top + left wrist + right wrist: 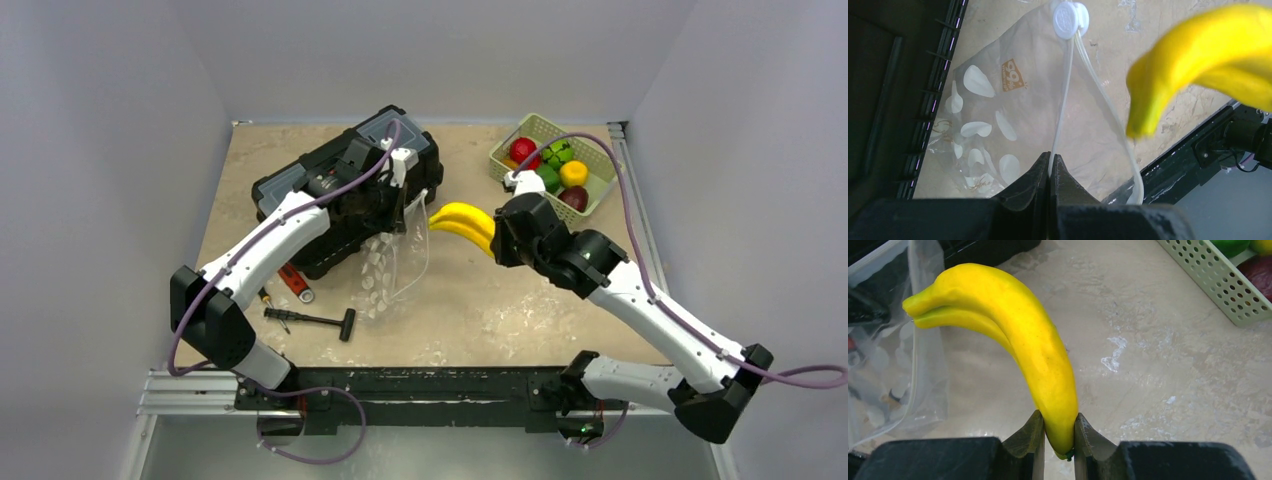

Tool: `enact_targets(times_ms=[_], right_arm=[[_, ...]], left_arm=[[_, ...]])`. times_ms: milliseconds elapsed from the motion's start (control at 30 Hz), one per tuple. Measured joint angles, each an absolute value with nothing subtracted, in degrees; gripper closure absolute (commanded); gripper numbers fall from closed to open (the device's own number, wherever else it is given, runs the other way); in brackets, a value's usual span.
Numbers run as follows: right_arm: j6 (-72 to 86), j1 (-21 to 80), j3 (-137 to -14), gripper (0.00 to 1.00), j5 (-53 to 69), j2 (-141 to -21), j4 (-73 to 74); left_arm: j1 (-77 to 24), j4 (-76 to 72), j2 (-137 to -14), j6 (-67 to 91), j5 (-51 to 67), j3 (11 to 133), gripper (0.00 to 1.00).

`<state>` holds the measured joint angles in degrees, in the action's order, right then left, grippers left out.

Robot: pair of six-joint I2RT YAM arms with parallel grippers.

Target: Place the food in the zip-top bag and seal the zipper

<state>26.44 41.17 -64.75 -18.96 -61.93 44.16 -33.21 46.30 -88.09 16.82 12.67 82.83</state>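
My left gripper [402, 172] [1050, 162] is shut on the whitish zipper strip [1064, 105] of the clear dotted zip-top bag [392, 262] [998, 115] and holds it up, mouth open. The bag also shows at the left of the right wrist view [893, 365]. My right gripper [497, 240] [1058, 427] is shut on the stem end of a yellow toy banana bunch [462, 222] [1018, 335] and holds it in the air just right of the bag's mouth. The banana's tip shows close in the left wrist view [1208, 60]. More toy food lies in the basket: red [522, 149], green [557, 153], yellow [574, 172].
A pale green slotted basket [535, 126] [1213, 277] stands at the back right. A black toolbox [340, 190] lies behind the bag under my left arm. A black T-handle tool [315, 320], a red tool and a screwdriver lie at the front left.
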Motion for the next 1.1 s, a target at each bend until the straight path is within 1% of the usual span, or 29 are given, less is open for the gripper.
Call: enact_targets(times_ms=[133,300,500,667,833,1100], right_arm=[[28.8,51.53,-72.69,1.0,-26.59,-64.29,52.66],[33.34,65.73,-82.43,1.0,-40.49,-71.55,63.75],[34.5,74.52,-83.37,1.0,-52.07,-78.7,71.11],[31.46,77.08,-83.37,1.0,-56.31,-82.24,69.6],[23.83,77.78,-83.37,1.0,-57.52,-82.56,63.05],[14.22,78.39,-81.32,1.0,-57.45,-83.26,58.92]], left_arm=[[-33.01,46.28,-88.09,16.99,12.71,82.83,1.0],[-33.12,46.3,-88.09,16.99,12.6,82.83,1.0],[-33.12,46.35,-88.16,16.99,12.93,82.83,1.0],[-33.12,46.35,-88.36,16.99,14.33,82.83,1.0],[-33.12,46.33,-88.77,16.99,16.78,82.83,1.0],[-33.06,45.87,-88.73,17.17,17.82,82.83,1.0]])
